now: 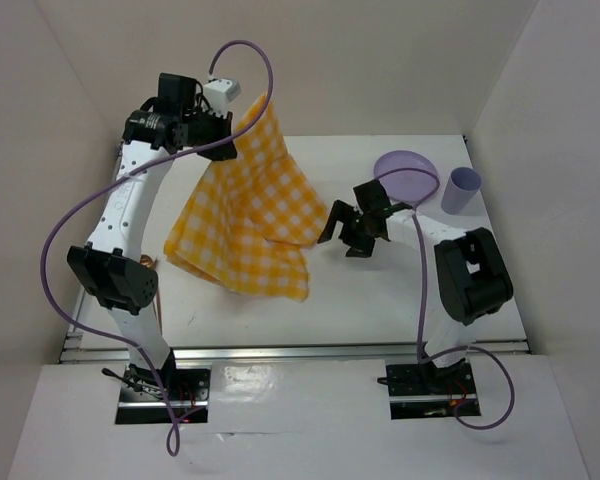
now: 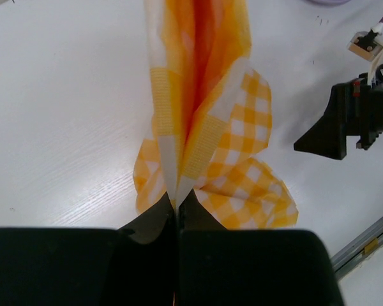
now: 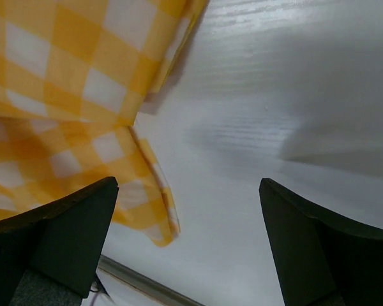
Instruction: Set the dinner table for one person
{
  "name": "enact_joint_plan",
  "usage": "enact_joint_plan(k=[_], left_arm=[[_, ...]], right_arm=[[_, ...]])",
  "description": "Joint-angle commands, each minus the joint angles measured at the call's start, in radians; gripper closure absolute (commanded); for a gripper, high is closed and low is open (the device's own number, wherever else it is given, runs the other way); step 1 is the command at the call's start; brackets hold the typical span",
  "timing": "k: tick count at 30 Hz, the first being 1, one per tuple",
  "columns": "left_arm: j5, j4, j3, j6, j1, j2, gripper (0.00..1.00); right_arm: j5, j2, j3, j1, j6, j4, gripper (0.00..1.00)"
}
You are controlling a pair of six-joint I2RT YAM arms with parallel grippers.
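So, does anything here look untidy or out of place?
Yes, the cloth. It is not spread flat: the left gripper, shut on its top end, holds it up, so it hangs in folds and its lower end bunches on the table. The right gripper is open beside it, not holding it.

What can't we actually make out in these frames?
- Top external: the dinner table under the hanging cloth, which covers it.
- Top external: a brown object behind the left arm, mostly hidden and unidentifiable.
- Top external: the left gripper fingertips, buried in the cloth.
- Right wrist: the plate and cup, both out of frame.
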Motion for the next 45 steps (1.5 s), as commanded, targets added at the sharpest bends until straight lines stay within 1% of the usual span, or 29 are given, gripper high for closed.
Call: enact_joint_plan(k=[1, 2, 5, 7, 9, 10, 13, 14, 16, 17, 19, 20, 21, 24, 25, 27, 28, 29, 30, 31, 33, 34, 35, 36, 38, 39, 40, 41, 45], left_arm=[[-0.010, 0.052, -0.001, -0.002, -0.002, -0.001, 1.00], [-0.019, 0.052, -0.012, -0.002, -0.002, -0.001, 1.00], [-0.050, 0.077, -0.050, 0.009, -0.002, -0.010, 1.00], [-0.050, 0.086, -0.070, 0.009, -0.002, -0.010, 1.00], [-0.050, 0.086, -0.071, 0.009, 0.008, -0.010, 1.00], [-0.050, 0.086, -0.071, 0.009, 0.008, -0.010, 1.00], [-0.050, 0.086, -0.071, 0.019, 0.008, -0.010, 1.00], [-0.050, 0.086, -0.071, 0.019, 0.008, -0.010, 1.00], [-0.050, 0.086, -0.080, 0.029, 0.017, -0.010, 1.00], [-0.050, 0.095, -0.080, 0.029, 0.017, -0.019, 1.00], [-0.050, 0.095, -0.092, 0.029, 0.027, -0.028, 1.00], [-0.050, 0.095, -0.103, 0.029, 0.028, -0.028, 1.00], [-0.041, 0.095, -0.103, 0.029, 0.040, -0.039, 1.00], [-0.032, 0.086, -0.113, 0.029, 0.061, -0.071, 1.00], [-0.032, 0.086, -0.113, 0.041, 0.061, -0.082, 1.00], [-0.032, 0.065, -0.124, 0.056, 0.061, -0.108, 1.00], [-0.032, 0.065, -0.124, 0.068, 0.061, -0.144, 1.00], [-0.018, 0.065, -0.150, 0.069, 0.061, -0.167, 1.00], [-0.018, 0.065, -0.159, 0.069, 0.061, -0.187, 1.00], [-0.003, 0.065, -0.181, 0.069, 0.061, -0.232, 1.00], [0.045, 0.054, -0.205, 0.069, 0.061, -0.276, 1.00], [0.065, 0.054, -0.227, 0.059, 0.061, -0.302, 1.00], [0.086, 0.054, -0.251, 0.059, 0.061, -0.329, 1.00], [0.121, 0.054, -0.317, 0.059, 0.061, -0.394, 1.00], [0.148, 0.101, -0.388, 0.070, 0.061, -0.463, 1.00], [0.160, 0.117, -0.449, 0.070, 0.061, -0.499, 1.00], [0.160, 0.129, -0.469, 0.070, 0.061, -0.566, 1.00], [0.169, 0.141, -0.486, 0.070, 0.052, -0.594, 1.00], [0.240, 0.138, -0.499, 0.070, 0.052, -0.691, 1.00]], right_arm=[[0.001, 0.079, 0.068, 0.004, 0.096, 0.160, 0.00], [0.013, 0.137, 0.091, 0.013, 0.096, 0.148, 0.00], [0.045, 0.235, 0.188, 0.042, 0.105, 0.117, 0.00], [0.111, 0.277, 0.258, 0.064, 0.129, 0.103, 0.01], [0.133, 0.343, 0.297, 0.077, 0.149, 0.094, 0.05], [0.133, 0.366, 0.334, 0.077, 0.171, 0.094, 0.05], [0.133, 0.450, 0.383, 0.077, 0.212, 0.048, 0.11], [0.133, 0.466, 0.397, 0.077, 0.212, 0.036, 0.16], [0.124, 0.477, 0.397, 0.077, 0.228, 0.052, 0.28], [0.110, 0.477, 0.364, 0.077, 0.238, 0.077, 0.47], [0.110, 0.458, 0.331, 0.077, 0.248, 0.144, 0.73], [0.110, 0.445, 0.320, 0.077, 0.248, 0.144, 0.85], [0.121, 0.444, 0.320, 0.077, 0.237, 0.144, 1.00], [0.206, 0.385, 0.357, 0.077, 0.168, 0.091, 1.00], [0.267, 0.325, 0.357, 0.077, 0.148, 0.065, 1.00], [0.326, 0.239, 0.334, 0.087, 0.091, 0.055, 1.00], [0.354, 0.133, 0.320, 0.087, 0.070, 0.046, 1.00], [0.416, 0.075, 0.290, 0.099, 0.032, 0.037, 1.00], [0.443, 0.016, 0.273, 0.112, 0.009, 0.037, 1.00], [0.501, -0.104, 0.258, 0.137, -0.030, 0.023, 1.00], [0.550, -0.218, 0.209, 0.169, -0.054, 0.007, 1.00], [0.569, -0.273, 0.189, 0.188, -0.055, -0.004, 1.00], [0.581, -0.369, 0.173, 0.224, -0.065, -0.026, 1.00], [0.593, -0.413, 0.153, 0.243, -0.065, -0.043, 1.00], [0.637, -0.527, 0.153, 0.281, -0.065, -0.107, 1.00], [0.654, -0.562, 0.153, 0.319, -0.074, -0.124, 1.00], [0.655, -0.594, 0.153, 0.335, -0.088, -0.139, 1.00], [0.655, -0.653, 0.167, 0.347, -0.099, -0.165, 1.00], [0.587, -0.764, 0.219, 0.347, -0.142, -0.216, 1.00]])
